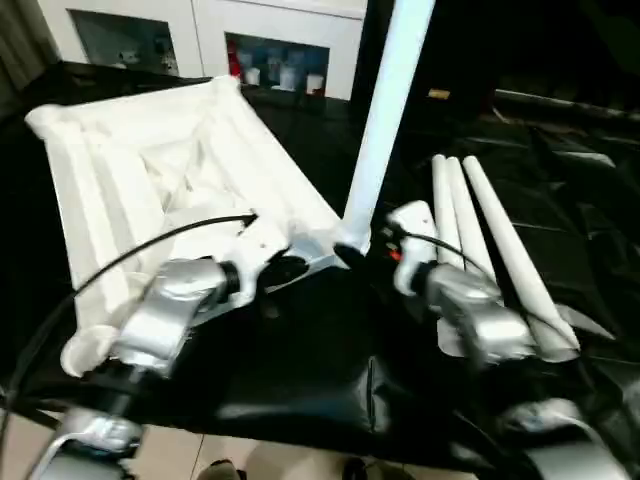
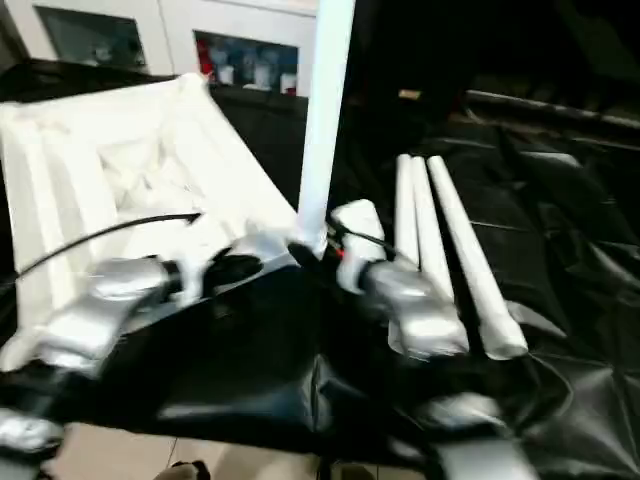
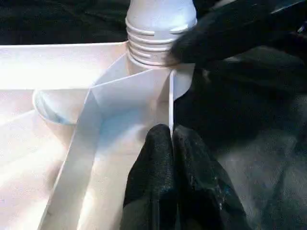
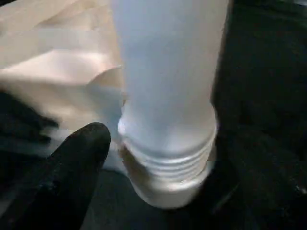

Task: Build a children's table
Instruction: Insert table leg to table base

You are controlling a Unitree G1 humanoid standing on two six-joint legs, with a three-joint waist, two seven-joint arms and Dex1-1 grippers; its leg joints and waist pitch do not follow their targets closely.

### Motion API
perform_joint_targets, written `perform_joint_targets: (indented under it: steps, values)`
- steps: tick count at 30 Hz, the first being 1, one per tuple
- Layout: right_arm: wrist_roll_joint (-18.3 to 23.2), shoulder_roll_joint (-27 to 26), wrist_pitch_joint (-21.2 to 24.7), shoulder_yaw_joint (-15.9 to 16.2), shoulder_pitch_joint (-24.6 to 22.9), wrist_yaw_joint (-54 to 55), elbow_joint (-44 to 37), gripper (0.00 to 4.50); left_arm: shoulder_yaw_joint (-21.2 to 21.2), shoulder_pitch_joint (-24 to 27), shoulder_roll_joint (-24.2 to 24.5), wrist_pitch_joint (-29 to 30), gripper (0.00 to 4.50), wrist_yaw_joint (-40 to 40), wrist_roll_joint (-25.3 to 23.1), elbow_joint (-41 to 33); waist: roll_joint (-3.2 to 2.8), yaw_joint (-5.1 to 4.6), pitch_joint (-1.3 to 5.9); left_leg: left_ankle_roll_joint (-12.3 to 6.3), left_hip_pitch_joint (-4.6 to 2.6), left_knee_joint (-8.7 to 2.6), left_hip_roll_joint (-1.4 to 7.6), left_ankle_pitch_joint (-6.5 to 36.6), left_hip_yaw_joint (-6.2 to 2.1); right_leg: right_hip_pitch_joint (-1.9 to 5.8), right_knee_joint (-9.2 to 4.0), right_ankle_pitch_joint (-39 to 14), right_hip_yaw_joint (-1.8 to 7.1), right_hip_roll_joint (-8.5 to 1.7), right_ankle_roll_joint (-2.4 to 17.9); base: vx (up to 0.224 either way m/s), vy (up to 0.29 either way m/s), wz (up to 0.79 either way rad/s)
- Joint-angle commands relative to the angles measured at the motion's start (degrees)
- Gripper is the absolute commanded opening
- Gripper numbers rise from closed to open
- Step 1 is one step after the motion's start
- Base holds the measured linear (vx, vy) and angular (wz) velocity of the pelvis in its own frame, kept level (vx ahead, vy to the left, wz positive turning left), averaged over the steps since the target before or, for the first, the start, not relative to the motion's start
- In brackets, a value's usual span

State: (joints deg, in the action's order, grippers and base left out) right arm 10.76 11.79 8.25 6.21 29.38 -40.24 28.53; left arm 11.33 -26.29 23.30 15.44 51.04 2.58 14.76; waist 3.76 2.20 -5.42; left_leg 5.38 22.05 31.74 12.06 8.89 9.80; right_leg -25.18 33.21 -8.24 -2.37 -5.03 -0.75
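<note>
Count: 1 table top, 4 legs total. 1 leg is upright at the near corner of the top; 3 spare legs lie side by side on the black sheet to my right, touching or nearly touching each other.

Top lies underside up on the sheet, ribs showing, to my left and ahead. Its long axis runs from near me away toward the white cabinet, skewed so one corner points at me.

Upright leg: long axis near vertical, leaning a bit to my right at the top, threaded end down at the corner socket. Threads sit above the socket rim in the left wrist view, so not fully seated.

3 spare legs: long axes run away from me, fanning a little, far ends close together.

My left claw is pinched narrow on the thin rim wall of the top, right by that corner, fingers either side of the wall.

My right claw sits at the base of the upright leg, one finger on each side of the threaded end; wide stance, but can't tell if the pads actually press the leg.
</note>
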Motion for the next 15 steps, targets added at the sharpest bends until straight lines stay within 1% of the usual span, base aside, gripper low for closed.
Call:
perform_joint_targets:
  steps: [1, 2, 3, 4, 6, 8, 9, 10, 11, 12, 15]
  values:
    - [0.30, 2.94, 0.05, 2.80, -1.63, -7.92, -4.61, 4.19, 1.11, 1.83, 1.29, -0.75, 0.00, 6.71, 2.76, -1.23, -0.46, 0.22, 3.69, -3.73, -0.43, -3.23, 0.49, 10.17, 0.84, 3.32, -2.35, -6.82, 1.49, -1.30, 12.12, 0.000, 0.000, 0.00]
    - [0.27, 3.91, 0.23, 3.50, -2.11, -9.61, -5.57, 4.19, 1.17, 2.11, 1.83, -1.07, 0.00, 8.55, 3.55, -1.78, -0.59, 0.27, 3.82, -4.30, -0.66, -3.03, 0.49, 9.20, 0.89, 3.42, -2.06, -4.79, 1.47, -1.25, 13.05, 0.000, 0.000, 0.00]
    - [-0.88, 4.79, -0.70, 4.37, -2.34, -10.54, -5.74, 4.19, 1.33, 2.51, 2.62, -0.55, 0.00, 10.76, 4.49, -2.63, -0.50, 0.27, 3.84, -4.92, -0.75, -2.89, 0.47, 7.95, 0.99, 3.48, -1.84, -2.87, 1.50, -1.21, 13.96, 0.000, 0.000, 0.00]
    - [-1.12, 5.03, -0.81, 4.62, -2.45, -10.67, -6.01, 4.19, 1.51, 2.64, 2.98, -0.53, 0.00, 11.51, 4.78, -2.87, -0.48, 0.18, 3.78, -5.13, -0.72, -2.88, 0.43, 7.63, 1.06, 3.48, -1.80, -2.47, 1.53, -1.17, 14.42, 0.000, 0.000, 0.00]
    - [-0.83, 5.07, -0.90, 4.79, -2.57, -11.38, -6.34, 4.19, 2.16, 3.04, 3.87, -0.19, 0.00, 13.04, 5.18, -3.66, -0.55, 0.25, 3.77, -5.37, -0.94, -2.86, 0.46, 7.99, 1.16, 3.40, -1.86, -2.95, 1.59, -1.28, 15.07, 0.000, 0.000, 0.00]
    - [-0.26, 5.23, -0.14, 5.00, -2.82, -11.97, -7.29, 4.19, 2.53, 3.38, 4.39, -0.58, 0.00, 14.35, 5.78, -4.09, -0.55, 0.43, 3.64, -5.13, -1.00, -2.98, 0.57, 9.22, 1.14, 3.41, -2.02, -5.03, 1.61, -1.38, 14.87, 0.000, 0.000, 0.00]
    - [-0.40, 5.17, -0.15, 5.21, -2.72, -11.93, -7.27, 4.19, 2.61, 3.46, 4.51, -0.40, 0.00, 14.71, 6.00, -4.23, -0.54, 0.65, 3.53, -4.44, -1.20, -3.11, 0.69, 10.68, 1.17, 3.30, -2.23, -7.58, 1.67, -1.51, 14.39, 0.000, 0.000, 0.00]
    - [-0.58, 5.10, -0.07, 5.40, -2.61, -12.02, -7.16, 4.19, 2.64, 3.46, 4.60, -0.45, 0.00, 14.88, 6.06, -4.25, -0.53, 0.76, 3.53, -4.11, -1.22, -3.14, 0.70, 11.23, 1.17, 3.28, -2.31, -8.56, 1.69, -1.54, 14.19, 0.000, 0.000, 0.00]
    - [-0.74, 4.97, -0.13, 5.50, -2.43, -12.15, -6.81, 4.19, 2.64, 3.41, 4.64, -0.33, 0.00, 14.99, 6.02, -4.26, -0.44, 0.89, 3.44, -3.40, -1.22, -3.27, 0.74, 12.43, 1.12, 3.24, -2.48, -10.59, 1.69, -1.59, 13.57, 0.000, 0.000, 0.00]
    - [-0.74, 4.98, -0.11, 5.52, -2.42, -12.30, -6.80, 4.19, 2.64, 3.40, 4.67, -0.33, 0.00, 15.07, 6.00, -4.26, -0.50, 0.95, 3.40, -2.81, -1.23, -3.34, 0.73, 13.27, 1.08, 3.18, -2.59, -11.93, 1.72, -1.61, 13.00, 0.000, 0.000, 0.00]
    - [-0.71, 4.82, 0.00, 5.53, -2.39, -12.41, -6.46, 4.19, 2.69, 3.38, 4.73, -0.29, 0.00, 15.19, 5.94, -4.35, -0.29, 0.94, 3.56, -2.22, -1.09, -3.30, 0.66, 13.30, 1.00, 3.30, -2.52, -12.18, 1.74, -1.61, 12.20, 0.000, 0.000, 0.00]
